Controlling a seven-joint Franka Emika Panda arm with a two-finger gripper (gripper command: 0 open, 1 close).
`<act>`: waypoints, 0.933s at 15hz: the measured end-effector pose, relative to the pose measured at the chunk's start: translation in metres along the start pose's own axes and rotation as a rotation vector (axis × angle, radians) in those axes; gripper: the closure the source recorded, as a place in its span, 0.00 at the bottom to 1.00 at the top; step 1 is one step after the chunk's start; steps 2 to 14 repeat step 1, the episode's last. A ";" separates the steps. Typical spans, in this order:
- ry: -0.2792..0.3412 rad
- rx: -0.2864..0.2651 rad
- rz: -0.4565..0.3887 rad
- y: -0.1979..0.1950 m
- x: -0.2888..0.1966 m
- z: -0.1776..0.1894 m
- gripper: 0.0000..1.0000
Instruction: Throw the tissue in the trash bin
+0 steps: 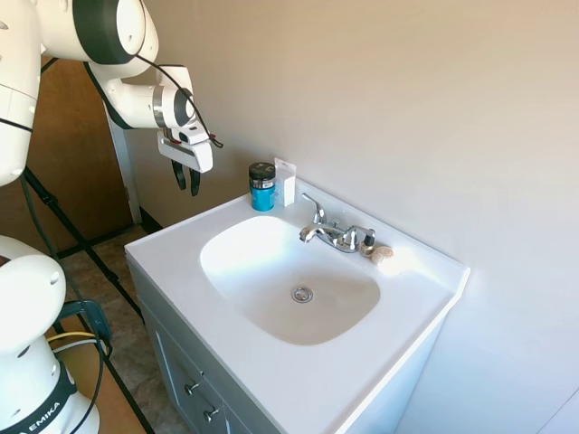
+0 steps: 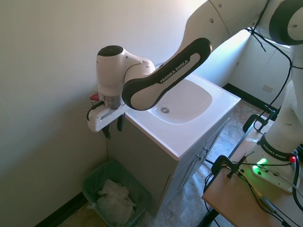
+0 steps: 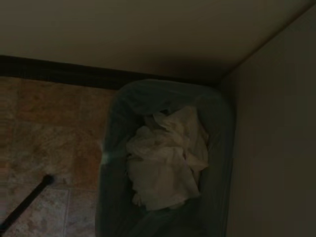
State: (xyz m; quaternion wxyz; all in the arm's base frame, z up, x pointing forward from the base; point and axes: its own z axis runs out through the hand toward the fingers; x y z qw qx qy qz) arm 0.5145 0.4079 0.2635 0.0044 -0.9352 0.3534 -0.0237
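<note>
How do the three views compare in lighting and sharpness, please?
First exterior view: bright and sharp, sunlight washing out the sink basin. Second exterior view: unevenly lit, strong glare at the upper right. Wrist view: very dark and soft, though the white tissue in the trash bin stays discernible.

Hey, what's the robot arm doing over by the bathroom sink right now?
The white arm has its hand hanging in the air beside the sink cabinet, right above the green trash bin on the floor. The hand looks open and holds nothing. White crumpled tissue lies inside the bin, so the throwing away appears to be done. On the counter, a blue jar stands near the faucet.
</note>
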 end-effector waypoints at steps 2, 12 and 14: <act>0.004 0.011 0.008 0.000 0.004 -0.017 0.00; 0.004 0.011 0.008 0.000 0.004 -0.017 0.00; 0.004 0.011 0.008 0.000 0.004 -0.017 0.00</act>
